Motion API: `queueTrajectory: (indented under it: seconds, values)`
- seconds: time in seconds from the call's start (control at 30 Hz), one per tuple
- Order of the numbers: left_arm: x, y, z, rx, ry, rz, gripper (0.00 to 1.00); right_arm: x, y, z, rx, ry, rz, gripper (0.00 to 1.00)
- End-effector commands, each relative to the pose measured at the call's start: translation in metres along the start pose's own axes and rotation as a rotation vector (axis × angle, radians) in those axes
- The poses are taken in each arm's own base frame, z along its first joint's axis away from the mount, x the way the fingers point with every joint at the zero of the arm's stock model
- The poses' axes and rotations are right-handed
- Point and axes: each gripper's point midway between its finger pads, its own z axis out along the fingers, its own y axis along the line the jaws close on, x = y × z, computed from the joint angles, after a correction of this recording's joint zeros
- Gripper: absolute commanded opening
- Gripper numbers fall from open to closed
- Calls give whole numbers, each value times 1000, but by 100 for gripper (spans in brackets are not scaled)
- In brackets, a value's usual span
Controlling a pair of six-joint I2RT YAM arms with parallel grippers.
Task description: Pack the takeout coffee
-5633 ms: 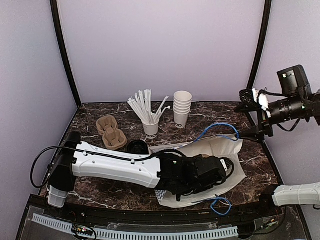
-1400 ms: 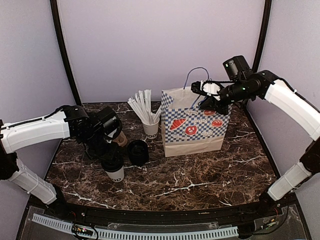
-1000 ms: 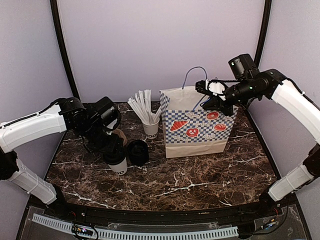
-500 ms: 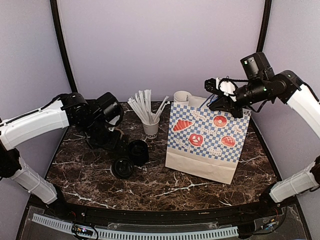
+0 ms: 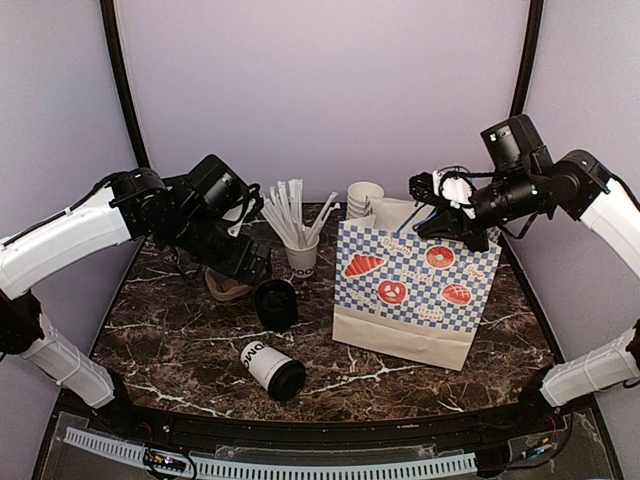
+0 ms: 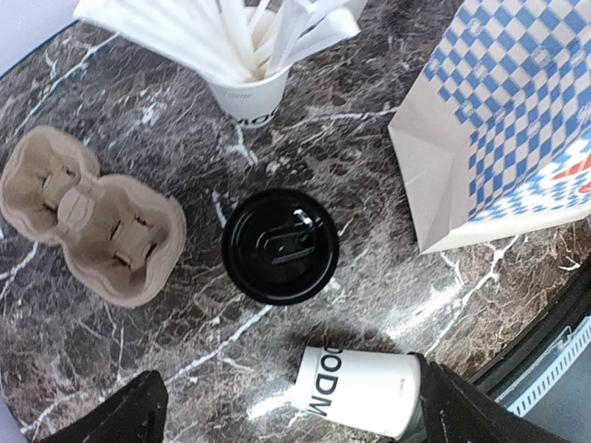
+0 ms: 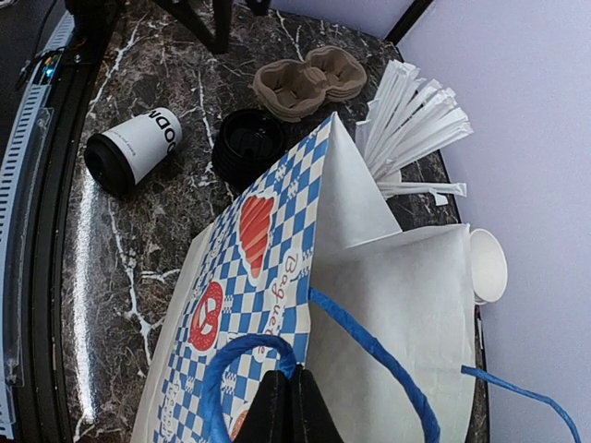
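The takeout coffee, a white paper cup (image 5: 262, 364) with dark lettering and a black lid (image 5: 288, 381) on its end, lies on its side on the marble table toward the front. The left wrist view shows the cup (image 6: 362, 390) low between my spread fingers, and the right wrist view shows the cup (image 7: 138, 146) too. My left gripper (image 5: 248, 268) hangs open above and behind it, holding nothing. My right gripper (image 5: 432, 192) is shut on the blue handle (image 7: 242, 355) of the checked paper bag (image 5: 412, 292), which stands tilted.
A loose black lid (image 5: 275, 303) lies beside the brown pulp carrier (image 5: 226, 286). A cup of white straws (image 5: 300, 256) and a stack of white cups (image 5: 364, 200) stand at the back. The bag fills the right middle of the table.
The left gripper opened and drew up and back. The cup it held upright has tipped over and now lies on its side nearer the front. The right gripper shifted the bag rightward.
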Motion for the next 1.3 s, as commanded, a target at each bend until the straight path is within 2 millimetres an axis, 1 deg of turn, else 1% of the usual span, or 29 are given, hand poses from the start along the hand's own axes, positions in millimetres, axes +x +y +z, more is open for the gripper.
queueTrajectory:
  seconds: [0.0, 0.03, 0.1, 0.13, 0.2, 0.23, 0.27, 0.3, 0.33, 0.37, 0.4, 0.43, 0.47, 0.5, 0.53, 0.57, 0.6, 0.63, 0.67, 0.7, 0.73, 0.8, 0.87, 0.97, 1.03, 1.1, 1.17, 1.23, 1.27]
  values:
    - [-52, -23, -19, 80, -229, 107, 99, -14, 35, -2, -112, -44, -30, 6]
    - [-68, -32, -28, 119, -283, 107, 99, -15, 45, -2, -146, -40, -38, 10]
    - [-91, -45, -38, 169, -354, 121, 97, -14, 62, -2, -206, -24, -46, 18]
    - [-99, -51, -40, 183, -379, 135, 96, -14, 68, -4, -235, -17, -43, 25]
    - [-118, -63, -45, 222, -432, 150, 95, -19, 72, -13, -257, -26, -28, 45]
    - [-125, -68, -46, 240, -447, 152, 95, -24, 66, -19, -224, -35, -17, 53]
    - [-133, -79, -43, 276, -448, 158, 94, -25, 56, -26, -171, -40, -13, 55]
    - [-135, -87, -32, 292, -428, 159, 93, -27, 47, -35, -127, -54, -9, 56]
    - [-141, -97, -38, 326, -443, 163, 92, -29, 35, -44, -75, -66, -2, 58]
    - [-144, -104, -27, 331, -430, 164, 92, -28, 25, -52, -31, -70, 9, 60]
    - [-148, -115, -33, 366, -442, 170, 91, -30, 15, -62, 15, -80, 18, 61]
    - [-149, -123, -24, 380, -426, 166, 91, -31, 3, -72, 68, -93, 31, 62]
    - [-152, -134, -28, 410, -434, 170, 90, -32, -12, -81, 139, -103, 57, 64]
    - [-152, -140, -15, 414, -408, 158, 90, -31, -28, -89, 213, -109, 87, 66]
    - [-156, -147, -20, 427, -406, 158, 88, -28, -41, -96, 284, -102, 117, 68]
    - [-153, -152, -1, 415, -364, 156, 87, -22, -53, -98, 338, -85, 148, 68]
    - [-157, -156, -8, 411, -361, 160, 84, -11, -62, -96, 375, -50, 180, 69]
    - [-160, -166, -3, 410, -353, 169, 84, 2, -70, -92, 405, -11, 214, 69]
    - [-153, -165, 4, 385, -314, 174, 82, 16, -77, -86, 421, 32, 247, 68]
    - [-156, -169, 12, 358, -309, 171, 80, 31, -82, -81, 426, 71, 282, 67]
    - [-148, -169, 23, 338, -266, 177, 79, 48, -85, -75, 421, 111, 322, 66]
    - [-143, -169, 28, 320, -242, 167, 76, 72, -87, -61, 396, 172, 379, 62]
    - [-138, -168, 30, 300, -224, 156, 72, 88, -82, -47, 359, 209, 413, 61]
    - [-130, -167, 29, 276, -203, 161, 70, 102, -73, -29, 312, 225, 430, 61]
    - [-126, -167, 26, 262, -199, 164, 69, 110, -70, -20, 299, 237, 434, 58]
    - [-124, -164, 25, 239, -193, 161, 68, 117, -67, -13, 282, 254, 437, 49]
    - [-123, -159, 24, 213, -190, 153, 60, 118, -65, -8, 261, 256, 444, 34]
    - [-125, -156, 21, 199, -198, 148, 50, 113, -65, -9, 245, 236, 443, 21]
    - [-127, -156, 19, 200, -206, 151, 40, 108, -66, -11, 246, 220, 439, 15]
